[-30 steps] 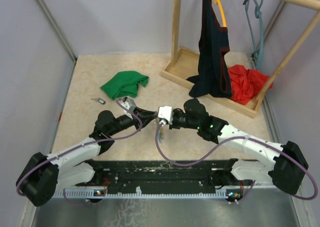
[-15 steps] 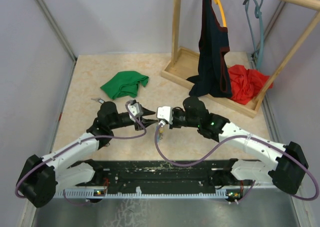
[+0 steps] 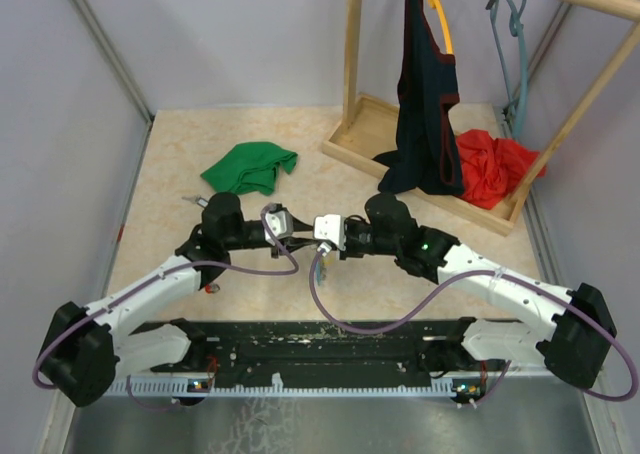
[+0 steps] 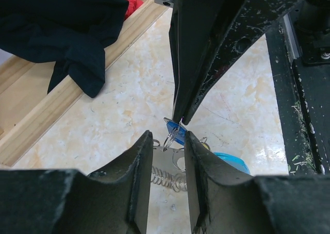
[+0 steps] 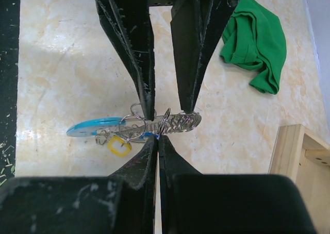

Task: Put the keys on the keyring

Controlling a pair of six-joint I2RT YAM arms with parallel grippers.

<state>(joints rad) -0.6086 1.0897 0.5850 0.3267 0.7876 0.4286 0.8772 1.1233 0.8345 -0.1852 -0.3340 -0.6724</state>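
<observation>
The keyring (image 5: 178,122), a silvery coiled chain with a light blue band (image 5: 95,128), hangs from my right gripper above the table, between the two arms. A yellow key (image 5: 117,147) hangs on it. My right gripper (image 5: 157,138) is shut on the blue key (image 4: 172,128) and its small ring, just above the chain. My left gripper (image 4: 167,137) faces it. Its jaws stand apart and straddle the chain (image 4: 166,176). In the top view the left gripper (image 3: 290,238) and right gripper (image 3: 303,240) meet tip to tip and leave the keyring partly in view.
A green cloth (image 3: 250,168) lies behind the left arm. A wooden rack base (image 3: 350,144) at the back right holds a dark garment (image 3: 420,124) and a red cloth (image 3: 495,169). A small dark thing (image 3: 190,199) lies left of the left arm.
The left arm's elbow has swung toward the back, and its gripper now points more squarely at the right gripper. The right arm has barely moved and stays shut.
</observation>
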